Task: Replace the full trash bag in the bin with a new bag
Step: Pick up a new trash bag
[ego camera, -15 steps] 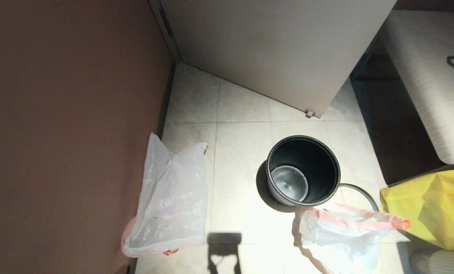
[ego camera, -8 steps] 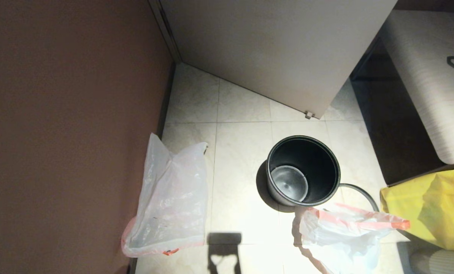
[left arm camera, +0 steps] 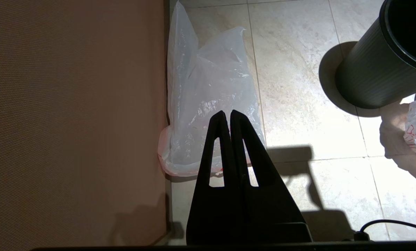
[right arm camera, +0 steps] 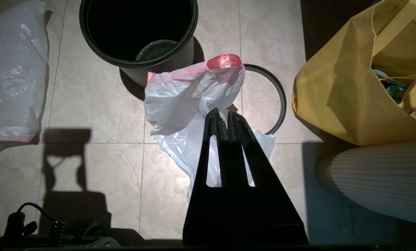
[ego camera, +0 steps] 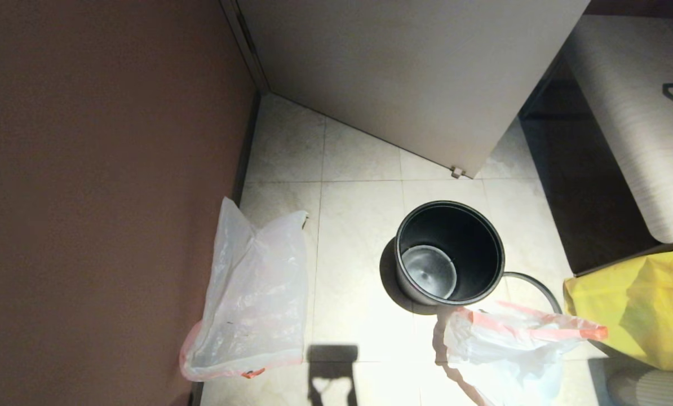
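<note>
Standing bare on the floor, the bin (ego camera: 449,254) was flanked by a flat bag (ego camera: 252,299) left, under the pressed-together left gripper (left arm camera: 227,116), and a crumpled bag (ego camera: 511,344) near-right, under the equally closed right gripper (right arm camera: 221,116).

Light source: hard, from behind the robot, falling on the floor (ego camera: 359,225) in a bright pool.
Brightest spot: near floor tiles, washed out to glare.
Dim parts: brown wall (ego camera: 100,186) on the left and the far right corner, both murky.
Shadows: sharp dark shape on the near floor; a crescent shadow left of the bin (ego camera: 449,254).
Reflections: glossy sheen inside the bin; sparkle on the clear bag (ego camera: 252,299).
Focus: crisp in all views.
Wrist views: each hand (left arm camera: 228,113) (right arm camera: 222,113) a black silhouette.
</note>
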